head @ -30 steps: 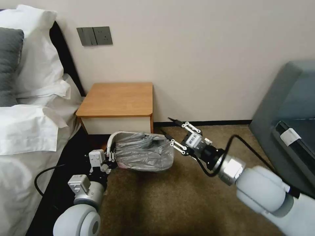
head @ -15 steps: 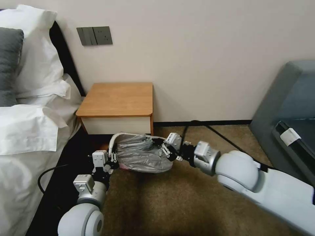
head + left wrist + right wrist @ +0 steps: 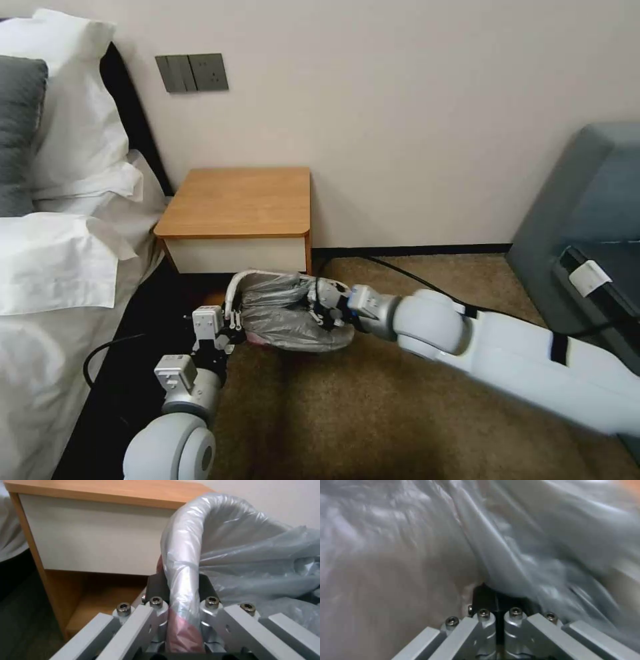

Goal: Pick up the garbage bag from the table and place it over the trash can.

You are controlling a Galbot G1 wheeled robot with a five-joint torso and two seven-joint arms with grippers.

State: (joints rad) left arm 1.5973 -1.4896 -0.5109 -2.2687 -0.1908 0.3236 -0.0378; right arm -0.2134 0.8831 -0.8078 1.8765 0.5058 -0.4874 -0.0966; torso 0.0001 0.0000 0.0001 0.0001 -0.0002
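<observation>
We see the thin, crinkly grey translucent garbage bag (image 3: 293,319) draped over the small pink plastic trash can (image 3: 230,293), which our left pincer holds up off the carpet just before the front edge of the small wooden nightstand with its orange-brown tabletop (image 3: 240,200) and white drawer front. Our left pincer (image 3: 223,331) is clamped over the bin's rolled rim through the plastic, the pink band caught between its fingers (image 3: 156,585); we judge it pins that side so the film cannot slide off. Our right pincer (image 3: 325,308) is buried in the folds at the opposite side, its fingers (image 3: 486,597) drawn together on a pleat of plastic, probably to tug the mouth wider. Most of the bin's walls lie hidden under the bag, and the right wrist view is smeared, so we cannot tell whether the far rim is covered.
</observation>
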